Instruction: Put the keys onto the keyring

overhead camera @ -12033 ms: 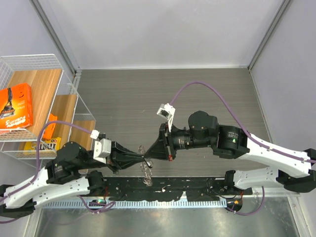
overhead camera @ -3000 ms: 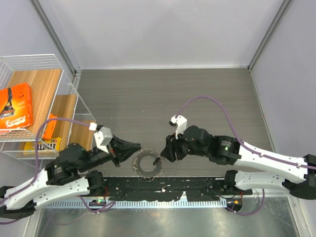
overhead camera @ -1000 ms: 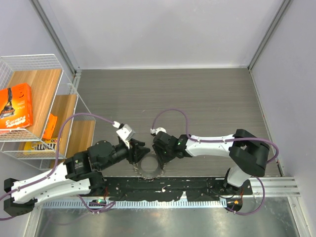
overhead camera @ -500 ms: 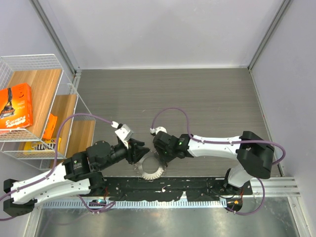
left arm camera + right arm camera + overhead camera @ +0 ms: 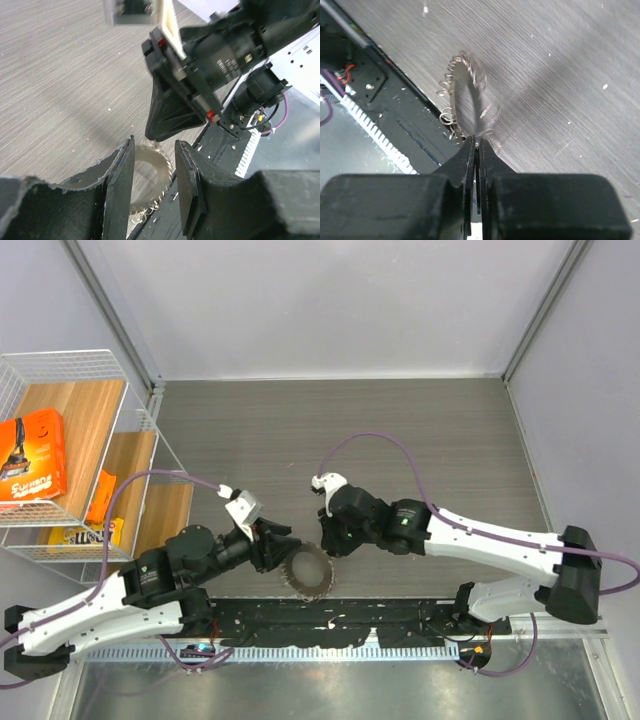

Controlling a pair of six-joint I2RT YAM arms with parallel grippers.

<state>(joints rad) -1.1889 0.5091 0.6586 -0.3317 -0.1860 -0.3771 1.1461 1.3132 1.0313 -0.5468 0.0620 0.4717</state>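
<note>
Here right tool (image 5: 476, 141) pinches the keyring (image 5: 308, 578); left tool (image 5: 155, 146) gapes released.

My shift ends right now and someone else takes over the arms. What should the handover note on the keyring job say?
Left gripper: open and empty, just left of the keyring, apparently not touching it.
Right gripper: fingers closed together on the keyring's far rim, apparently pinching it.
Keyring: low over the table near its front edge, between the two grippers, and it looks tilted.
Seen: many small metal loops are fanned around the ring.
Left: no loose key shows in any view, so check for one before calling the job finished.
</note>
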